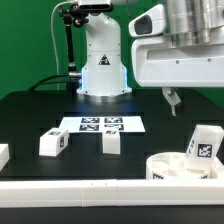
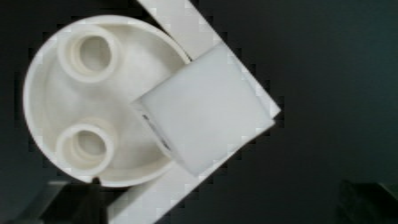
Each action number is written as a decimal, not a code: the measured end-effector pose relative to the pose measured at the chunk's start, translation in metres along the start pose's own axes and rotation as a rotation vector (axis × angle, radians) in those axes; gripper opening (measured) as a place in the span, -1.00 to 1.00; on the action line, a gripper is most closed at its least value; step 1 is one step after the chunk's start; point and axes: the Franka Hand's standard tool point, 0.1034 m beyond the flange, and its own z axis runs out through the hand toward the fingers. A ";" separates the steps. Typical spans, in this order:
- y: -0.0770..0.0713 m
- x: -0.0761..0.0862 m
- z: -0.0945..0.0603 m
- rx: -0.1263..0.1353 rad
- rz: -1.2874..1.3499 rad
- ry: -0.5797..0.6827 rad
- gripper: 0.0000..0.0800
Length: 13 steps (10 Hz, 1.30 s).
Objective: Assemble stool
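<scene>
Gripper (image 1: 172,99) hangs empty (jaws open) over a leg (image 1: 203,144) standing on the seat (image 1: 158,172) beneath; gripping and twisting it home likely comes next.

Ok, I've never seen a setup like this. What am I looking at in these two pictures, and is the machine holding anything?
This is one robot arm fixed on a black table. The exterior view is from a camera standing off the arm; the large white shape at its upper right is the arm's end, close to the lens, with dark fingers below. The wrist view is from a camera on that end, looking down at the parts. On the table are stool parts: a round white seat with holes and three tagged block legs, one toward the exterior view's left, one mid-table, one at the seat. The flat tagged sheet is the marker board. The fingers seem to hold nothing.
</scene>
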 end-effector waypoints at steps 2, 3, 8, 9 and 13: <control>0.001 0.001 0.000 0.007 -0.136 -0.002 0.62; 0.001 0.001 0.000 0.006 -0.229 -0.002 0.62; -0.010 -0.011 0.000 -0.035 -0.798 0.009 0.62; -0.009 -0.010 0.001 -0.036 -0.866 0.008 0.62; -0.010 -0.006 0.003 -0.063 -1.224 0.042 0.62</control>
